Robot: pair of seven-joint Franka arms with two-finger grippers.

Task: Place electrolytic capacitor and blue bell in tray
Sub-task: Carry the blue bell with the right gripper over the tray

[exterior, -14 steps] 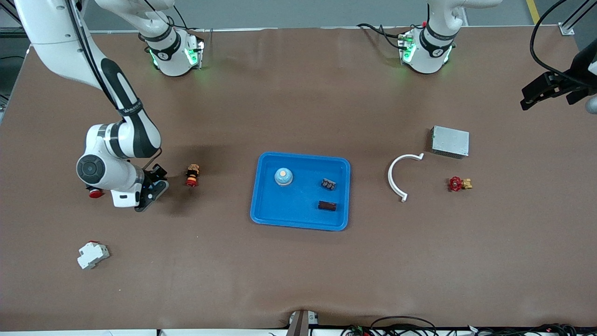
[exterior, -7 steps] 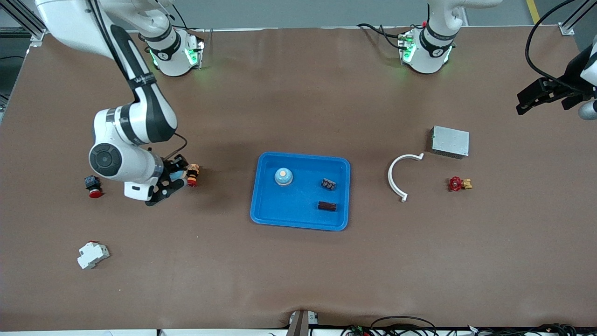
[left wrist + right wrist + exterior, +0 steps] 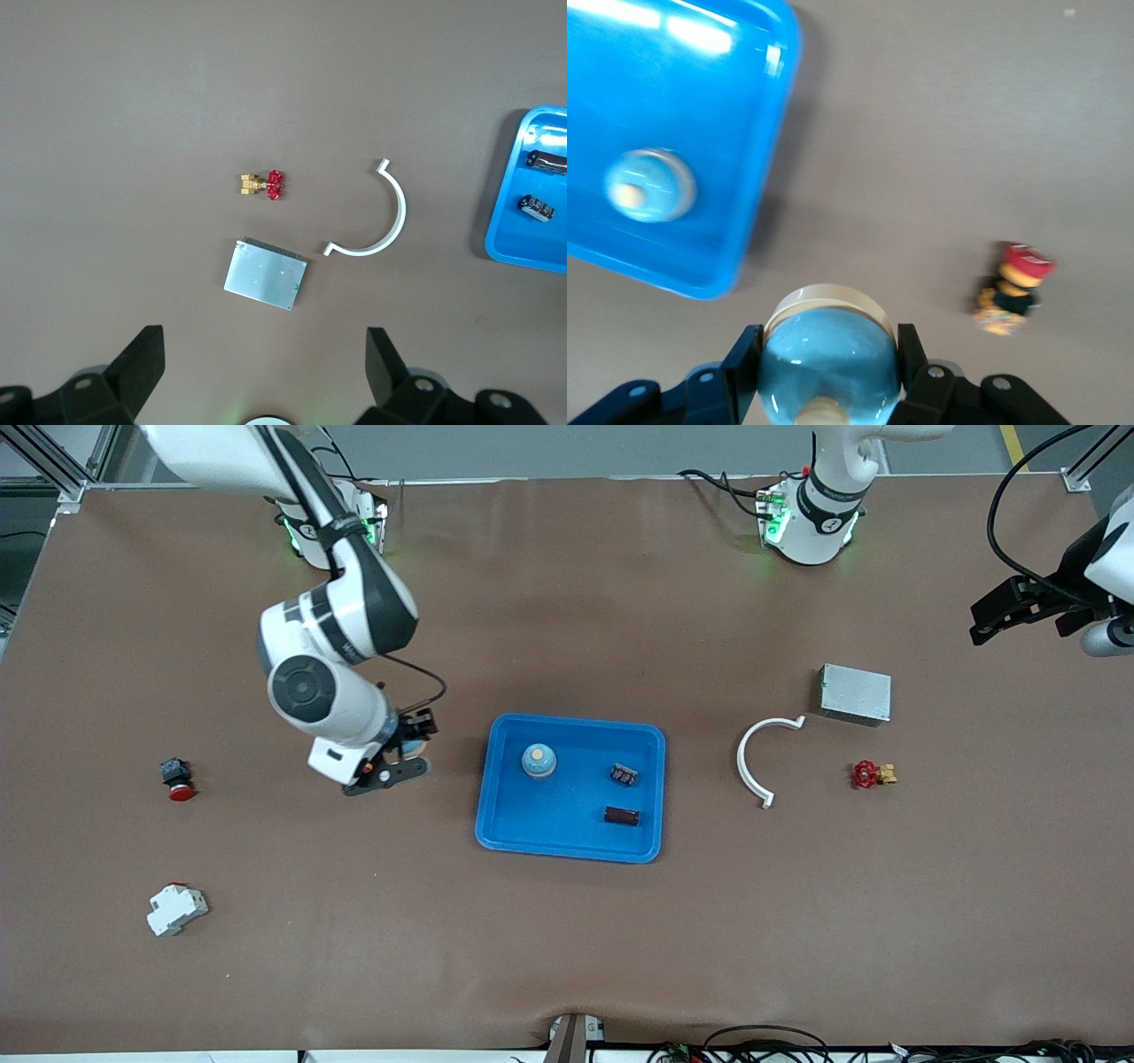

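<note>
Fingers (image 3: 744,363) of the right end effector (image 3: 824,390) are pressing in on both sides of a blue bell (image 3: 828,359), a pale-blue dome with a cream rim, and are carrying it above the bare counter (image 3: 567,948) just beside the tray (image 3: 496,828) at the right arm's end. In the front view this right end effector (image 3: 399,757) is hanging close to the tray's rim, its load hidden under the wrist. The tray is holding a second blue bell (image 3: 539,760), sitting upright near the corner closest to the right arm, along with two small dark parts, one ribbed (image 3: 624,774) and one cylindrical, lying on its side (image 3: 622,815). A small red-and-yellow part (image 3: 1013,288) is lying on the counter near the right end effector, showing in the right wrist view only. Toward the right arm's end, a red push button (image 3: 175,779) and a white breaker (image 3: 176,909) are resting well apart. Toward the left arm's end, a white curved clip (image 3: 759,760), a grey metal box (image 3: 854,693) and a red-handled brass valve (image 3: 873,774) are lying near one another. The left end effector (image 3: 266,372) is waiting high over that end of the counter with its fingers spread wide and holding nothing.
</note>
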